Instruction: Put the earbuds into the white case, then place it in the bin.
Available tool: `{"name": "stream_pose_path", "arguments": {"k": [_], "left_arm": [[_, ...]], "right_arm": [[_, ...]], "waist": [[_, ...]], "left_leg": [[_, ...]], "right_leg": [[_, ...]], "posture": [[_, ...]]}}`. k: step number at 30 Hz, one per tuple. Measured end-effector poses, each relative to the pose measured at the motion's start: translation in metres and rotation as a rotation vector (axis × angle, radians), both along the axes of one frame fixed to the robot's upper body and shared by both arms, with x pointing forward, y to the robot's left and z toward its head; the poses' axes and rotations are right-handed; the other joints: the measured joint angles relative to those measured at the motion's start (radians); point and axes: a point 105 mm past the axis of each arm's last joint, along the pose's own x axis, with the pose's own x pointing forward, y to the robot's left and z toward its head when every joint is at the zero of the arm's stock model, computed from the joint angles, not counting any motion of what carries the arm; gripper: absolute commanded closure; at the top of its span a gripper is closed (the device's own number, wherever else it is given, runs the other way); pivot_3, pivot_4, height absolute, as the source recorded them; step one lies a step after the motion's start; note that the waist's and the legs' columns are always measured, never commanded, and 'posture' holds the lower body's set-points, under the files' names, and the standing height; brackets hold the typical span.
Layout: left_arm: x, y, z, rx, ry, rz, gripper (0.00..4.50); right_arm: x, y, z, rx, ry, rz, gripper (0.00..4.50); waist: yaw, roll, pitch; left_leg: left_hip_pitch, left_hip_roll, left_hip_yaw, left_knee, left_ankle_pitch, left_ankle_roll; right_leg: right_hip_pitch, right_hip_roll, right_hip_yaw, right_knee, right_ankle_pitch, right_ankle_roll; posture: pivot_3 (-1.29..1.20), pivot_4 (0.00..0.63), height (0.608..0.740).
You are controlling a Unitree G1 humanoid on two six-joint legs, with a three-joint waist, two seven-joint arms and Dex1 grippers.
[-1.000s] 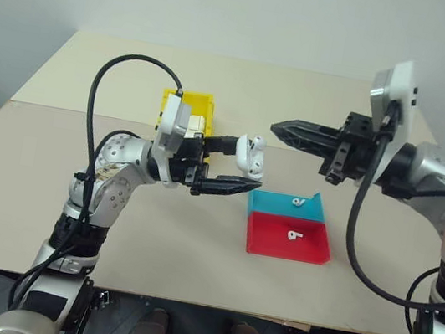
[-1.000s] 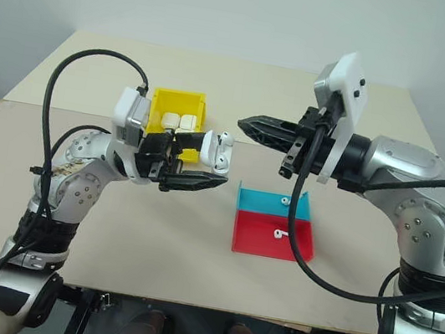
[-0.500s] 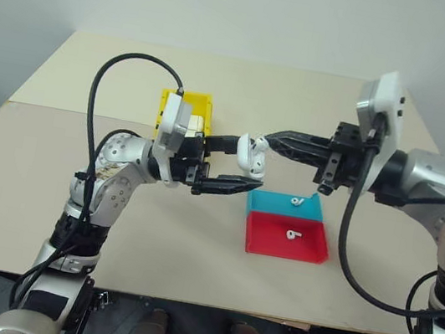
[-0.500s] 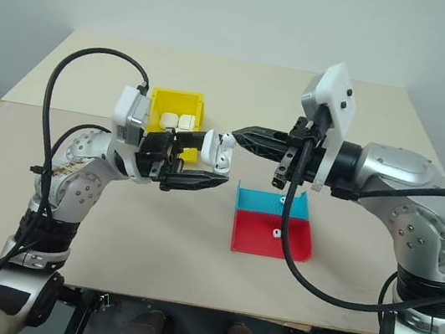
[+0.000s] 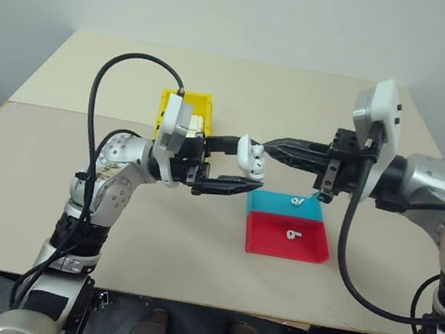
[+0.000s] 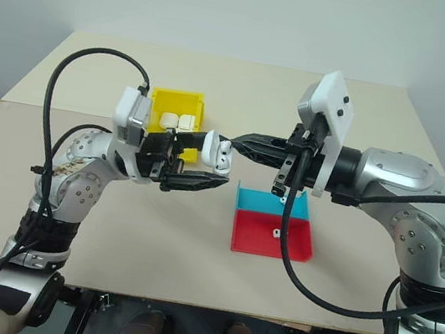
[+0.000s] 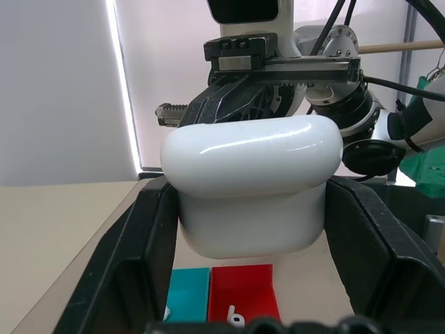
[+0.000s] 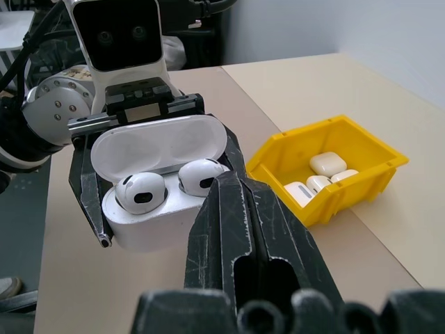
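My left gripper (image 5: 248, 168) is shut on the white case (image 5: 251, 156), holding it above the table by its sides. In the right wrist view the case (image 8: 160, 209) has its lid up, and two earbuds (image 8: 139, 193) sit side by side in its wells. My right gripper (image 5: 270, 147) is shut with nothing in it; it points left with its tip at an earbud in the case. The yellow bin (image 5: 188, 104) stands on the table behind my left hand.
The bin (image 8: 348, 186) holds several other white cases (image 8: 327, 164). A blue tray (image 5: 272, 203) and a red tray (image 5: 274, 241) lie one behind the other below my right gripper, each with one loose earbud (image 5: 296, 202) in it.
My right gripper has moved slightly down and left, from just off the case to its tip at an earbud. The left gripper and the case have stayed in place.
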Motion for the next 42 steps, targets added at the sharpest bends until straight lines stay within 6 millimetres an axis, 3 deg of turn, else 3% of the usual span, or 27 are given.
{"name": "stream_pose_path", "arguments": {"k": [4,8,12,16,20,22,26,31,35,38,42], "left_arm": [[0.000,-0.001,0.001,0.000,-0.005,0.000,1.68],[0.006,0.000,-0.005,0.015,0.016,0.018,1.68],[0.013,-0.007,-0.016,0.059,0.041,0.037,1.68],[0.021,-0.018,-0.027,0.109,0.038,0.062,1.68],[0.023,-0.024,-0.027,0.119,0.014,0.068,1.68],[0.024,-0.024,-0.026,0.118,0.009,0.077,1.68],[0.028,-0.020,-0.028,0.114,0.020,0.114,1.68],[0.028,-0.003,-0.020,0.060,-0.008,0.206,1.68],[0.037,0.012,-0.003,-0.035,-0.048,0.411,1.68],[0.062,0.029,0.009,-0.116,-0.032,0.692,1.68],[0.110,0.052,0.018,-0.164,0.066,1.070,1.68]], "right_arm": [[0.002,-0.005,0.003,0.003,-0.009,-0.026,4.47],[0.005,-0.016,0.022,0.044,-0.046,-0.047,4.47],[-0.002,-0.001,0.041,-0.016,-0.124,0.042,4.47],[-0.003,0.027,0.027,-0.179,-0.118,0.136,4.47],[-0.001,0.039,0.012,-0.339,-0.124,0.175,4.47],[0.004,0.036,-0.001,-0.426,-0.126,0.156,4.47],[0.012,0.018,-0.007,-0.482,-0.135,0.108,4.47],[0.018,-0.009,0.005,-0.331,-0.074,0.020,4.47],[0.009,-0.030,0.026,-0.108,-0.118,-0.016,4.47],[0.006,-0.038,0.006,-0.079,-0.097,-0.055,4.47],[0.000,-0.027,-0.012,-0.037,-0.092,-0.069,4.47]], "waist": [[0.000,0.000,0.000],[0.000,0.000,0.000],[-0.005,0.000,0.000],[-0.004,0.000,0.000],[0.000,0.000,0.000],[0.004,0.000,0.000],[0.005,0.000,0.000],[0.000,0.000,0.000],[0.005,0.000,0.000],[0.016,-0.001,0.000],[0.023,0.000,0.000]], "left_leg": [[0.000,0.000,0.000,0.000,0.000,0.000],[0.000,0.000,0.000,0.000,0.000,0.000],[0.001,0.000,0.000,0.000,0.000,0.000],[0.000,0.000,0.001,0.000,0.000,0.000],[-0.001,0.000,0.000,0.000,0.000,0.000],[-0.002,0.000,0.000,0.001,0.000,0.000],[-0.002,0.000,0.000,0.001,0.000,0.000],[-0.001,0.000,0.000,0.001,0.000,0.000],[-0.001,0.000,-0.002,0.000,0.000,0.000],[-0.001,-0.001,-0.002,0.002,0.000,0.000],[-0.001,-0.002,-0.001,0.002,0.000,0.000]], "right_leg": [[0.000,0.000,0.000,0.000,0.000,0.000],[0.000,0.000,0.000,0.000,0.000,0.000],[0.000,0.001,0.000,0.000,0.000,0.000],[0.000,0.000,0.000,0.000,0.000,0.000],[-0.001,0.000,0.000,0.000,0.000,0.000],[-0.001,0.000,-0.001,-0.001,0.000,0.000],[-0.001,-0.001,-0.002,-0.001,0.000,0.000],[-0.001,0.000,0.000,0.000,0.000,0.000],[0.001,-0.001,-0.001,0.000,0.000,0.000],[0.001,-0.002,-0.001,0.000,0.001,0.001],[0.001,-0.001,0.000,0.001,0.001,0.002]], "posture": [[0.00,0.150,0.740],[0.00,0.150,0.740],[0.00,0.150,0.740],[0.00,0.150,0.740],[0.00,0.150,0.740],[0.00,0.150,0.740],[0.00,0.150,0.740],[0.00,0.150,0.740],[0.00,0.150,0.740],[0.00,0.150,0.740],[0.00,0.150,0.740]]}}
